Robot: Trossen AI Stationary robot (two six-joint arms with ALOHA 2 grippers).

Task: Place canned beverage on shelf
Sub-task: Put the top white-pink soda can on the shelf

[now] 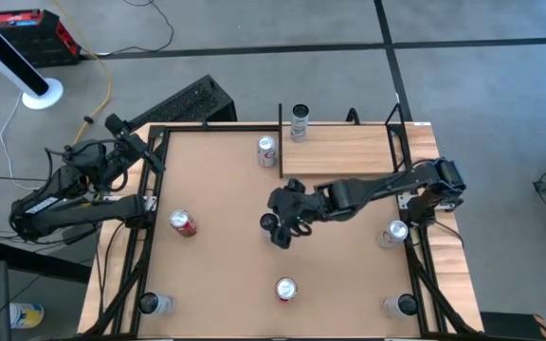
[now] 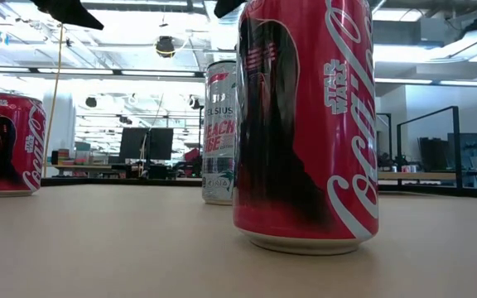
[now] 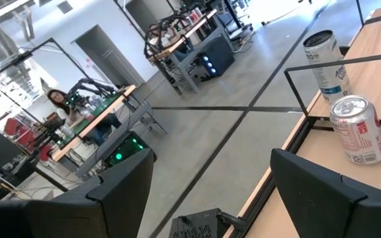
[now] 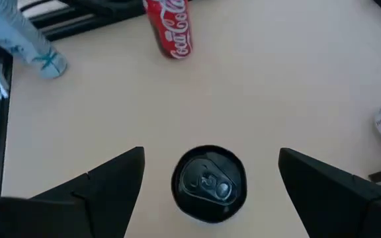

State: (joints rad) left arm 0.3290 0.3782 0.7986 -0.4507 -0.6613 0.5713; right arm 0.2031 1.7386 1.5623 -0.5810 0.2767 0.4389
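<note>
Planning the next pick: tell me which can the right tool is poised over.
The black-topped can mid-table, standing upright between the right tool's open fingers. The red and silver cans stand apart from it.

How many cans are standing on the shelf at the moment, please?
1: a white can at the shelf's back corner, on the left arm's side. The shelf top shows almost whole, so none seems hidden.

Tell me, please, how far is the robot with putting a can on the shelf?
Done: one tall can already stands on the shelf. In hand: the right gripper hangs open above a black-topped can, its fingers either side, not gripping. Left: closing, lifting, carrying it over. The left gripper waits off the table's left edge.
</note>
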